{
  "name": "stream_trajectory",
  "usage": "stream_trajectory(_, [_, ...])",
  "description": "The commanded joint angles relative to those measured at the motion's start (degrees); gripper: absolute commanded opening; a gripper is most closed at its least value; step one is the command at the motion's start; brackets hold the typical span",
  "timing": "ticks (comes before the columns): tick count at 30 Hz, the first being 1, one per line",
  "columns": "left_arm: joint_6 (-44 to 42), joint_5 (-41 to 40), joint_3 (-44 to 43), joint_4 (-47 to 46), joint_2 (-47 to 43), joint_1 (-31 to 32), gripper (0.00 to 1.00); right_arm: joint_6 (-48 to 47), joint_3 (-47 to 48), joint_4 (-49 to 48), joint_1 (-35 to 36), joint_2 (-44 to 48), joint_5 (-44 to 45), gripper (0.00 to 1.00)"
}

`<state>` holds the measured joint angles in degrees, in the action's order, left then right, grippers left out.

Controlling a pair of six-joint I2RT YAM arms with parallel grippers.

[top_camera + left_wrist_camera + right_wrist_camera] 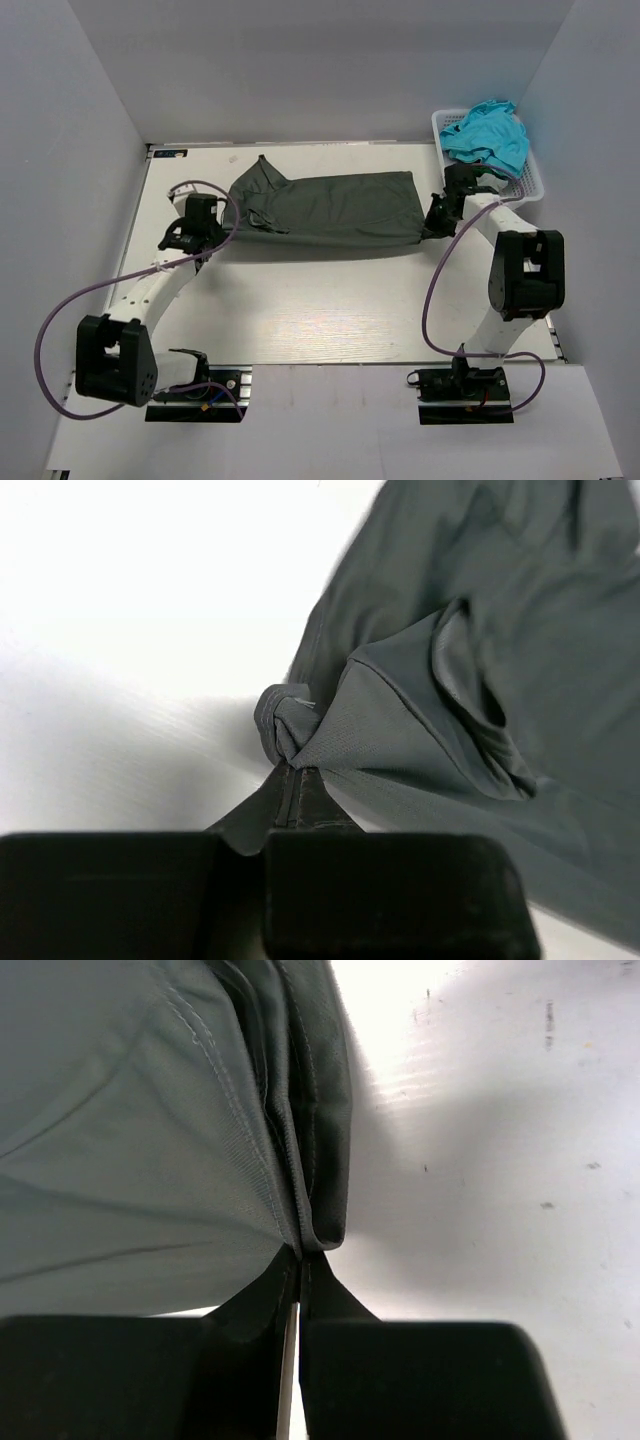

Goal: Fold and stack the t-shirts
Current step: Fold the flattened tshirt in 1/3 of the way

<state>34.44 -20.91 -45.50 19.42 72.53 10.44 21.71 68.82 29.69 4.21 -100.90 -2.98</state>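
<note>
A dark charcoal-grey t-shirt (330, 210) lies stretched across the far half of the table, folded lengthwise. My left gripper (222, 232) is shut on a bunched corner of the t-shirt (285, 725) at its left end. My right gripper (432, 222) is shut on the folded edge of the t-shirt (315, 1225) at its right end. A bright turquoise t-shirt (487, 133) lies crumpled in the white basket at the far right. A light grey cloth shows under it.
The white lattice basket (531, 185) stands at the table's far right corner, just behind my right arm. The white table (330, 310) runs bare in front of the shirt. Grey walls close in on the left, back and right.
</note>
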Motion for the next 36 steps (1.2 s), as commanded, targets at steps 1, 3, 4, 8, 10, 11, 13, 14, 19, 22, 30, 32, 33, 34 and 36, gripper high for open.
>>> stream_trajectory(1, [2.91,-3.18,-3.54,11.15,-2.75,-0.24,0.0,-1.59,1.94,3.79,-0.52,4.75,0.08,0.0])
stream_trajectory(3, [6.76,-3.18,-3.55,17.28,-2.75,-0.24,0.0,-1.5,0.1,4.49,-0.34,6.15,-0.27,0.0])
stream_trajectory(4, [8.09,-3.18,-2.42,18.97,-2.23,-0.24,0.0,-1.76,-0.43,4.5,-0.43,6.42,-0.62,0.0])
stream_trajectory(8, [15.21,-0.46,1.1,28.28,-1.17,0.37,0.0,-1.5,-5.43,4.32,-0.6,8.44,-0.53,0.0])
stream_trajectory(10, [19.59,0.95,2.42,35.12,-0.64,-0.33,0.01,-0.54,-7.63,4.15,-0.78,9.67,0.95,0.0])
stream_trajectory(11, [20.31,1.65,2.43,37.25,-0.12,-0.33,0.22,-0.36,-9.3,4.06,-0.78,9.85,1.48,0.0])
stream_trajectory(13, [22.51,2.53,1.38,41.21,1.73,0.54,0.59,-0.18,-11.41,3.54,-0.69,11.07,2.37,0.35])
stream_trajectory(14, [22.52,4.02,0.68,41.22,1.74,0.55,0.99,-0.18,-11.6,3.53,-0.78,11.69,2.63,0.4])
stream_trajectory(19, [17.18,3.15,-7.49,40.71,0.43,0.55,1.0,-1.58,-8.97,4.14,-0.43,16.69,2.72,0.9])
stream_trajectory(22, [10.42,7.44,-9.88,35.1,-0.64,0.55,1.0,-2.46,-7.64,2.92,-0.08,20.64,0.71,0.9])
stream_trajectory(30, [0.98,22.92,-14.97,22.25,9.63,3.27,1.0,-3.7,-11.42,-4.29,1.76,21.63,-9.57,0.9])
stream_trajectory(32, [-0.42,26.43,-15.67,19.79,12.27,4.68,1.0,-3.26,-12.3,-6.92,2.12,20.14,-12.72,0.9])
stream_trajectory(33, [-0.42,26.44,-16.63,19.78,13.07,5.2,1.0,-3.17,-12.56,-7.62,2.21,18.74,-13.36,0.9])
stream_trajectory(34, [-0.42,26.97,-17.17,19.26,13.77,5.99,1.0,-3.17,-12.91,-8.76,2.38,18.12,-13.63,0.9])
stream_trajectory(36, [-0.42,26.97,-18.39,18.47,16.05,6.78,1.0,-2.82,-12.22,-9.56,2.56,15.41,-14.42,0.9])
